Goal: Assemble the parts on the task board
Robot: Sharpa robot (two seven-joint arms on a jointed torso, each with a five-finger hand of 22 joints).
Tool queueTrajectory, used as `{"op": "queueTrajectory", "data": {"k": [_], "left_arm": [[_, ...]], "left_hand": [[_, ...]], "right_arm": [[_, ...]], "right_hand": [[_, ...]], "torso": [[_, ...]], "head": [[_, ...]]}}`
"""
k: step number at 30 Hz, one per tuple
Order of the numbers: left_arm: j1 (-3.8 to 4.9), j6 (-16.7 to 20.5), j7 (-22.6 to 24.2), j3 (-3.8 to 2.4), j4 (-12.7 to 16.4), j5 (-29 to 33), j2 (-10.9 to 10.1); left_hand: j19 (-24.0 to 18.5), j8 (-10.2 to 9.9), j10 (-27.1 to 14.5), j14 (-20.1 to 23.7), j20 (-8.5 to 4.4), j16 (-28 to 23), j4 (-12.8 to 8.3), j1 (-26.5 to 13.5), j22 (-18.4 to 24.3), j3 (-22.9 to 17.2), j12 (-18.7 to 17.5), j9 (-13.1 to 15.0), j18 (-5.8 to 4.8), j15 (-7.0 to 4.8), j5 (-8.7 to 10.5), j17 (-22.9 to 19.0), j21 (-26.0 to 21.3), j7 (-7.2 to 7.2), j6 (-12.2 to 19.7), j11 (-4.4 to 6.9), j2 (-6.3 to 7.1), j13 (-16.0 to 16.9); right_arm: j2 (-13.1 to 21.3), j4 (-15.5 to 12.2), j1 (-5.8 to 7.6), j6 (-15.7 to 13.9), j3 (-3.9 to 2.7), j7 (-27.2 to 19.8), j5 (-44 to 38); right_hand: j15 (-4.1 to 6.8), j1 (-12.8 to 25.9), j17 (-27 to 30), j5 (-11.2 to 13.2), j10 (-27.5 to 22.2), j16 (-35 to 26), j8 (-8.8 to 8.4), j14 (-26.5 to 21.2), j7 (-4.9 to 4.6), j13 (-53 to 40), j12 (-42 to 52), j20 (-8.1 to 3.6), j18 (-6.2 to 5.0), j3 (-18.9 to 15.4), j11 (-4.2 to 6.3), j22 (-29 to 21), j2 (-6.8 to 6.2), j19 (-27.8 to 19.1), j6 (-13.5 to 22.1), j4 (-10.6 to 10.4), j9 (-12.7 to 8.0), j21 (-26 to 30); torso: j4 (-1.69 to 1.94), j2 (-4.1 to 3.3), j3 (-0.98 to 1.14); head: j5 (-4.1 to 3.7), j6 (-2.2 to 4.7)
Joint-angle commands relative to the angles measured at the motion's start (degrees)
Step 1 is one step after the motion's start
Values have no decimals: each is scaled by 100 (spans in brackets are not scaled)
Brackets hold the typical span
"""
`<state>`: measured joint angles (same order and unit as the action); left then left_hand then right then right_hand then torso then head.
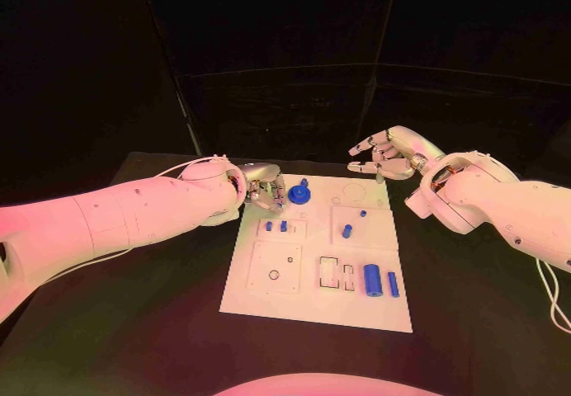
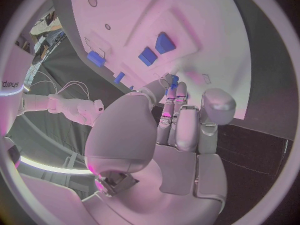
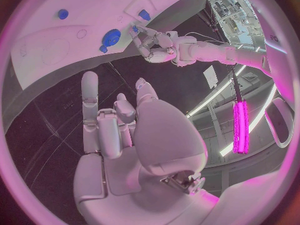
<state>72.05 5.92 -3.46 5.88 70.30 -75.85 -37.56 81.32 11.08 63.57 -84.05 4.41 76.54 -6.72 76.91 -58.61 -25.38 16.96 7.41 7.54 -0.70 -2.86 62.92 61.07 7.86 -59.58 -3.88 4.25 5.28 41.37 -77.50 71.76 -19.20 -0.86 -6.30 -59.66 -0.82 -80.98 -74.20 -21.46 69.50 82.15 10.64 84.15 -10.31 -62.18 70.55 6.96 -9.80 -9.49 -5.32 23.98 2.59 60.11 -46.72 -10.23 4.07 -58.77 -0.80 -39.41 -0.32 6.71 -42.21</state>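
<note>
Left hand (image 1: 264, 191) fingertips on the board (image 1: 312, 307), grasp unclear, right hand (image 1: 387, 153) released; parts (image 1: 372, 280) look light, rigid: pinch their sides.

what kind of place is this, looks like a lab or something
Probably a robotics lab or test bench. A white task board with small blue parts lies on a black table, worked by two robot hands, left hand and right hand. Dark screens stand behind the table.
</note>
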Motion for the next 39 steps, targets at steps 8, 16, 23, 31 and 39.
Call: {"op": "queueTrajectory", "data": {"k": [8,16,23,31,39], "left_arm": [[-8,-173,-9,-1,-21,12,63],[-16,-238,-18,-1,-20,12,70],[-21,-296,-50,0,-17,12,73],[-22,-295,-63,0,-18,39,77],[-22,-297,-84,0,-25,65,75]], "left_hand": [[16,-28,39,-103,16,-22,-2,-15,-4,-20,-42,-10,-101,-32,16,-8,35,0,-29,-5,49,-11],[16,-30,42,-104,16,-20,-1,-20,-7,-20,-45,-11,-102,-32,17,-4,37,0,-32,-6,50,-13],[13,-31,57,-105,16,-16,1,-25,-8,-25,-48,-12,-101,-33,16,1,36,-3,-45,-2,46,-15],[6,-34,63,-103,16,-22,0,-32,6,-24,-52,-14,-98,-34,17,-12,22,-3,-49,-2,52,-17],[-35,-198,-83,-75,35,-62,-6,-116,52,-3,-201,-90,-94,6,19,-90,-36,52,147,-65,166,-84]], "right_arm": [[5,-5,10,19,-4,-50,18],[9,-10,10,19,-4,-48,18],[14,-14,10,17,-4,-48,18],[12,-11,10,18,-4,-47,18],[12,-7,10,17,-4,-48,18]], "right_hand": [[11,-15,-11,-23,-13,4,37,199,-3,-9,27,-21,-81,-4,7,-11,49,30,49,-19,-3,27],[11,-15,-11,-23,-13,4,37,199,-3,-9,27,-21,-81,-4,7,-11,49,30,49,-19,-3,27],[11,-15,-11,-23,-13,4,37,199,-3,-9,27,-21,-81,-4,7,-11,49,30,49,-19,-3,27],[11,-15,-11,-23,-13,4,37,199,-3,-9,27,-21,-81,-4,7,-11,49,30,49,-19,-3,27],[11,-15,-11,-23,-13,4,37,199,-3,-9,27,-21,-81,-4,7,-11,49,30,49,-19,-3,27]], "torso": [[1,1,2],[5,3,4],[-1,-2,0],[4,-2,0],[2,2,0]], "head": [[-6,-21],[-7,-32],[-2,-37],[-11,-49],[-11,-57]]}}
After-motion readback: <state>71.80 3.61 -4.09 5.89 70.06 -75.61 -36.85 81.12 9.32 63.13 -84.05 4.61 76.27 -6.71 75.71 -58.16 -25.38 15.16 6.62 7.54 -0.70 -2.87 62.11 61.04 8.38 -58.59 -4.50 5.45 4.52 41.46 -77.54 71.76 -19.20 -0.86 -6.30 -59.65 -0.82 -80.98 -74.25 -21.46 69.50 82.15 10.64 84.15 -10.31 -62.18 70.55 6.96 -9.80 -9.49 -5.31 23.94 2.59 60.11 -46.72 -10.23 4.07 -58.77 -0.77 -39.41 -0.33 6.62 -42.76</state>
